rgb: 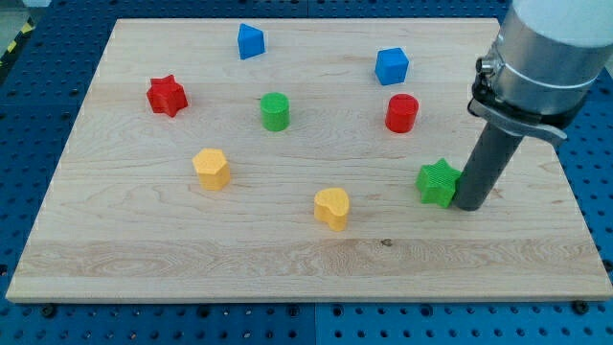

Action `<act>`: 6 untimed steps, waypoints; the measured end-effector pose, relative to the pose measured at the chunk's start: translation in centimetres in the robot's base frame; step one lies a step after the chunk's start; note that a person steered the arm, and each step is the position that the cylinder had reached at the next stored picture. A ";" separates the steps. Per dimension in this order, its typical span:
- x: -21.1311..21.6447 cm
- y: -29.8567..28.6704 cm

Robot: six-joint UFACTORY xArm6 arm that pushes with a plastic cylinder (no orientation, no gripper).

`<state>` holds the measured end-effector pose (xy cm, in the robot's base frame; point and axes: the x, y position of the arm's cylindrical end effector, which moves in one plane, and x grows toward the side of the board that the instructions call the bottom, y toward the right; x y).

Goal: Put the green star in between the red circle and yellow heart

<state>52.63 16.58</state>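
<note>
Yellow heart [332,207] lies nearest the view's bottom. Just behind, my tip [469,204], a bare rod that grasps nothing, touches the green star [438,182] on its right side. Farther back stands the red circle [401,113].

The arm [551,48] is cut off by the view's top and right edges.

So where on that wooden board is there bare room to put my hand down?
Bare wood along the board's bottom edge, below the yellow hexagon and yellow heart. Crowded at right: my tip touches the green star, below the red circle.
</note>
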 end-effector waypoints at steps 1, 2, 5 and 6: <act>-1.1 -1.3; -2.8 -2.5; -4.0 -6.4; -4.2 -6.5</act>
